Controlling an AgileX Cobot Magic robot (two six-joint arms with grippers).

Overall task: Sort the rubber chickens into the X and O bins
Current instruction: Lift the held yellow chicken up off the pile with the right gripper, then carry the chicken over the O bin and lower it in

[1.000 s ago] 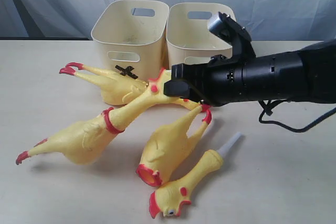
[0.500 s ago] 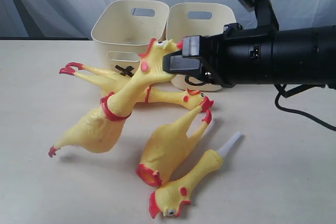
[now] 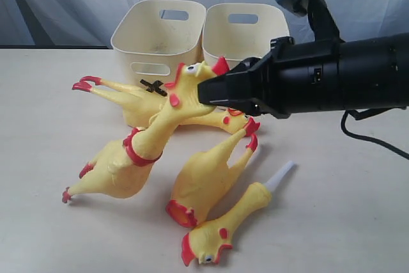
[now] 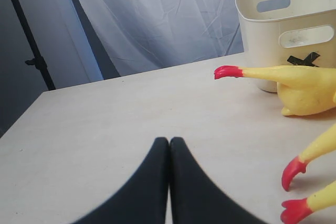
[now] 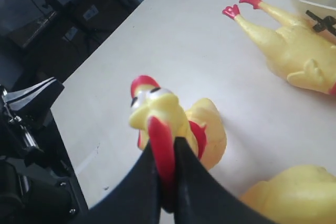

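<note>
While the right gripper [image 3: 204,92] reaches in from the right side of the exterior view, its black jaws pinch the red wattle on the head of a rubber chicken [image 3: 124,161]. The right wrist view shows the grip up close: the two jaws of that gripper [image 5: 166,150] clamp the red flap, with the chicken's beak and eyes just beyond them. The held chicken hangs at a slant, head raised at the jaws, its body with a red neck ring drooping down to the left and its red feet low by the bench [image 3: 345,222].

The left gripper [image 4: 169,142] has its jaws pressed together with nothing between them, low over a bare part of the bench.

Just behind the held chicken, a second chicken [image 3: 131,103] lies on the bench against the front of the X bin [image 3: 160,36], red feet pointing left. The black X mark [image 3: 153,86] shows on the cream wall just above that chicken. Touching the X bin's right side stands a matching bin [image 3: 243,30]; the arm hides its front, so its mark cannot be seen.

Nearer the camera, a third chicken [image 3: 204,177] lies with its red feet close under the right gripper. A fourth chicken [image 3: 246,206] lies just beside it, head nearest the camera.
</note>
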